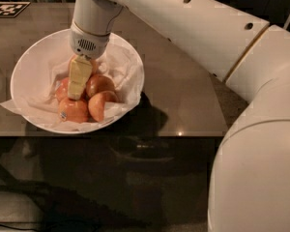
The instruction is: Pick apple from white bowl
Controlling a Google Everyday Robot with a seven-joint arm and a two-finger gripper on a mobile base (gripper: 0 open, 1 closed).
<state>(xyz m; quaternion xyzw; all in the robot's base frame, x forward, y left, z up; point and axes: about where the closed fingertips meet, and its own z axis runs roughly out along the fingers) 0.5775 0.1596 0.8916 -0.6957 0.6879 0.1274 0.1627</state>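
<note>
On the dark glossy table (183,91) sat the white bowl (34,62). The gripper (77,92) hung down inside it among other apples (73,111). The apple (100,84) lay just beside it, perhaps touching. I couldn't tell whether it held anything.

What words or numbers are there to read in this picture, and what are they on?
No text can be read here.
Sticker on the front-left apple: too small to read.
Black-and-white square marker on the table: a pattern, no letters or numbers.
End effector, down among the apples in the white bowl: no writing visible.
</note>
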